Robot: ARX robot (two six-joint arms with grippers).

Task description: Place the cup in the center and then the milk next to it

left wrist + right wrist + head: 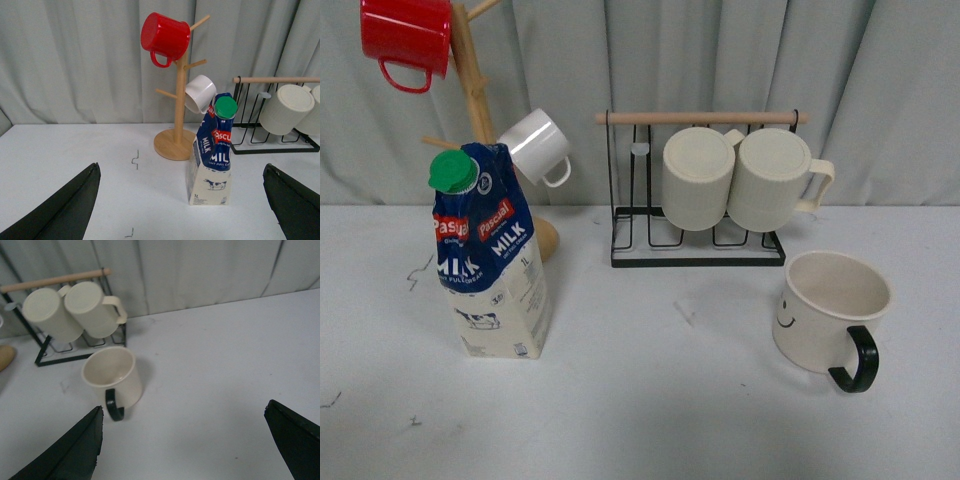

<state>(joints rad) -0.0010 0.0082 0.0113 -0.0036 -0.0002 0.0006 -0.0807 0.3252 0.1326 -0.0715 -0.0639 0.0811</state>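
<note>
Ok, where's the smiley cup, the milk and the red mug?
cup (815, 340): front view, on its cream side wall under the rim.
milk (485, 262): front view, on the blue part of the carton.
red mug (405, 28): front view, on its red side.

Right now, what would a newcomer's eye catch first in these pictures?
Probably the bright red mug hanging high on the wooden mug tree at the back left. The tall blue and cream milk carton with a green cap stands upright in front of that tree, and the wide cream cup with a black handle and smiley face sits at the right.
</note>
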